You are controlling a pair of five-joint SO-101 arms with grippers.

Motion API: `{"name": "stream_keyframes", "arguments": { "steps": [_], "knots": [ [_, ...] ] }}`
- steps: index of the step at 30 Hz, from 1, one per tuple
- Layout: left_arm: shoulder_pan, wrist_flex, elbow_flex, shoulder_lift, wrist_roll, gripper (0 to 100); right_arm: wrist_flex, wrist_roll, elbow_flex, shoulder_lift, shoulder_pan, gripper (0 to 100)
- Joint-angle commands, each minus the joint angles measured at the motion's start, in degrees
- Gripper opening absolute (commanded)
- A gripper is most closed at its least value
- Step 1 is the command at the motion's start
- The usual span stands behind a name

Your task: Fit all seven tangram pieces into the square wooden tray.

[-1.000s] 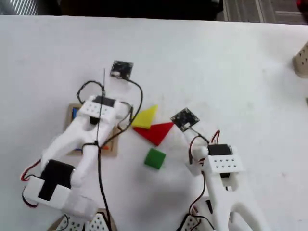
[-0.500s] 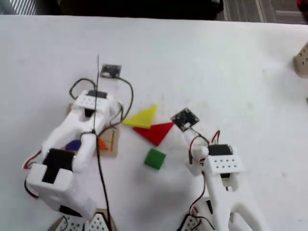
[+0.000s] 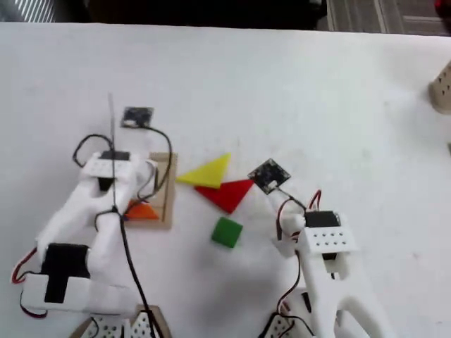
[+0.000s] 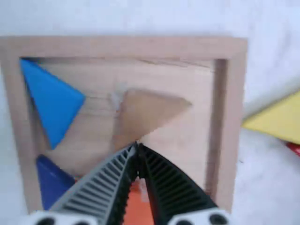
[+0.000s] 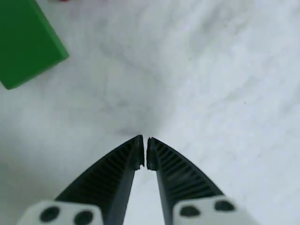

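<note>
The square wooden tray (image 4: 229, 117) lies under my left arm (image 3: 106, 183), its rim (image 3: 166, 190) showing beside the arm. Inside it are a light blue triangle (image 4: 51, 101), a dark blue piece (image 4: 54, 185) and an orange piece (image 3: 141, 210) (image 4: 139, 204). My left gripper (image 4: 137, 147) hangs shut over the tray's bare middle, just above the orange piece. On the table beside the tray lie a yellow triangle (image 3: 204, 172) (image 4: 276, 122), a red triangle (image 3: 227, 193) and a green square (image 3: 227, 232) (image 5: 26, 47). My right gripper (image 5: 143, 152) is shut over bare table, near the green square.
The white table (image 3: 317, 91) stretches wide behind and to the right of the pieces. A beige perforated object (image 3: 442, 88) stands at the far right edge. Cables loop around both arms.
My left arm has swung left across the tray, uncovering the tray's right rim and the orange piece. The yellow triangle has stayed in place. The right arm has kept still.
</note>
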Motion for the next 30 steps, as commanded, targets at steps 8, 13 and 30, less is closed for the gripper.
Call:
{"name": "stream_keyframes", "arguments": {
  "steps": [8,13,30],
  "knots": [
    [-3.9,0.7,-3.4,-2.9,-0.6,2,-0.5,1.1,-0.2,-1.5,0.2,1.8],
    [2.2,4.5,-1.3,-13.6,-0.6,2,-0.5,1.1,-0.2,-1.5,0.2,1.8],
    [2.2,-4.2,-10.2,0.7,1.8,2,-0.5,1.1,-0.2,-1.5,0.2,1.8]
  ]
}}
